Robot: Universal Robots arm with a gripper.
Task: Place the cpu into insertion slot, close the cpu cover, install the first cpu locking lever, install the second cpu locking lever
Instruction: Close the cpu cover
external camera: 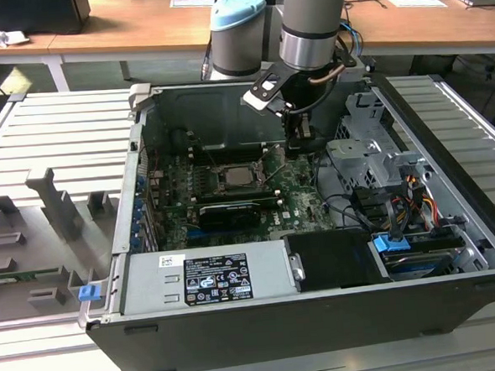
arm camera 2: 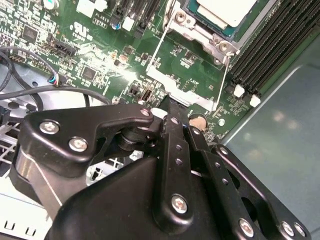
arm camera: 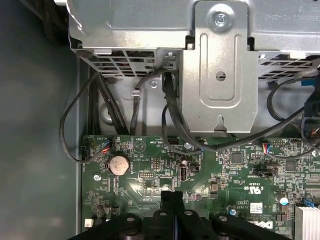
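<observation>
Cpu (external camera: 234, 177) sits in socket (external camera: 218, 181), centre of exterior view. Gripper (arm camera 2: 169, 104) pinched together, empty, over board (arm camera: 150, 165) near it. Cpu: light, stiff, fragile imo; hold by edges only.

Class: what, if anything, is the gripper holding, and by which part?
Nothing: the gripper is shut and empty, over the motherboard; the cpu lies apart from it.

A black label (external camera: 204, 279) with white print and small symbols sat on the silver power supply box (external camera: 268, 272) in the exterior view, its lines too fine to make out. White lettering dotted the green motherboard (arm camera: 150, 172) in the first wrist view (a small white sticker (arm camera: 256, 207) too), none of it legible.
</observation>
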